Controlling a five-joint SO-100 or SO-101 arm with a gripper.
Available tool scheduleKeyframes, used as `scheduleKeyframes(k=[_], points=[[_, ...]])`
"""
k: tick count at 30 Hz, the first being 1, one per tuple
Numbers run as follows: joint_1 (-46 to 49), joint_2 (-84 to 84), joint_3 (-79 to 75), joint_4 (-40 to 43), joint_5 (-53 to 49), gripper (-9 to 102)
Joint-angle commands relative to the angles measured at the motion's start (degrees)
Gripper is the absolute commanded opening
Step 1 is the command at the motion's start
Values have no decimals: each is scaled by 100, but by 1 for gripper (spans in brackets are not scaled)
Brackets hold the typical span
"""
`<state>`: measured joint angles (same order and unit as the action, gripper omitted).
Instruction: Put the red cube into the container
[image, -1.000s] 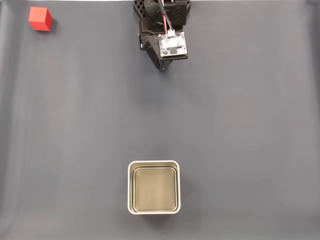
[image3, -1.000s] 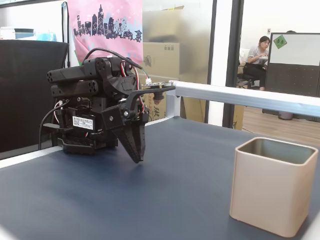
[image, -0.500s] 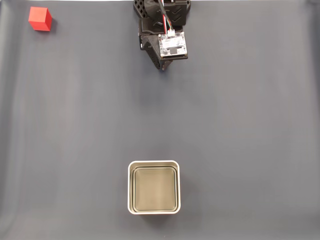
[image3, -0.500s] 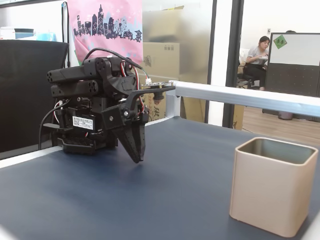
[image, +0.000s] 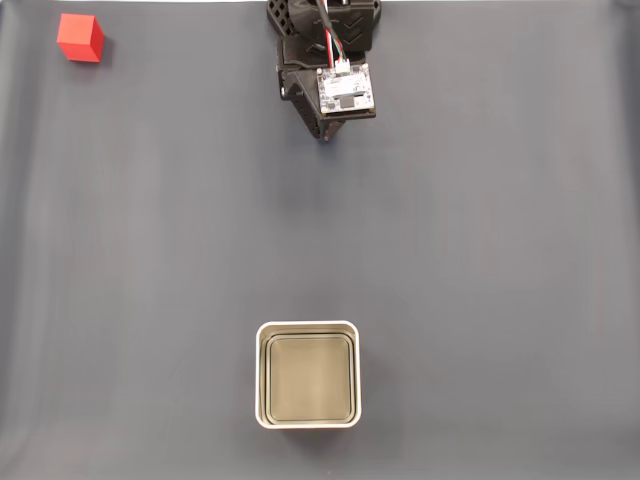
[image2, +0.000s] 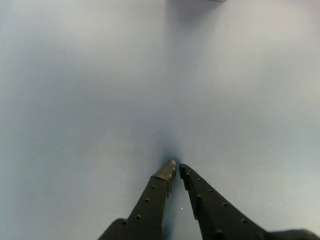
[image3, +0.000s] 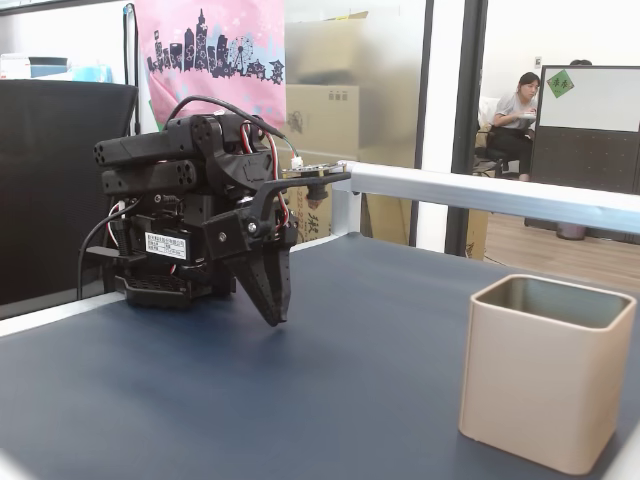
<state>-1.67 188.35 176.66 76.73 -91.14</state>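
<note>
The red cube (image: 80, 37) rests on the dark mat in the top-left corner of a fixed view from above. The container (image: 308, 374), a square white-rimmed tin with a dull grey-olive inside, stands upright near the bottom centre there and at the right in the side fixed view (image3: 545, 370). My gripper (image: 323, 137) hangs folded by the arm's base at the top centre, far from both. Its black fingers point down at the mat with tips nearly touching and nothing between them (image2: 176, 169) (image3: 275, 318).
The dark grey mat (image: 480, 250) covers the whole table. The arm's base and servos (image3: 170, 230) sit at the table's far edge. A metal rail (image3: 480, 195) runs along one side of the table. A person sits in the background beyond it.
</note>
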Motion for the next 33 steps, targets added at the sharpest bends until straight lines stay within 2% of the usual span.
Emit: scheduleKeyframes(k=[1, 23, 26, 33], points=[[53, 211, 62, 53, 44, 1], [88, 211, 62, 62, -132, 0], [97, 211, 62, -308, -53, 0], [255, 18, 62, -1863, -9, 0]])
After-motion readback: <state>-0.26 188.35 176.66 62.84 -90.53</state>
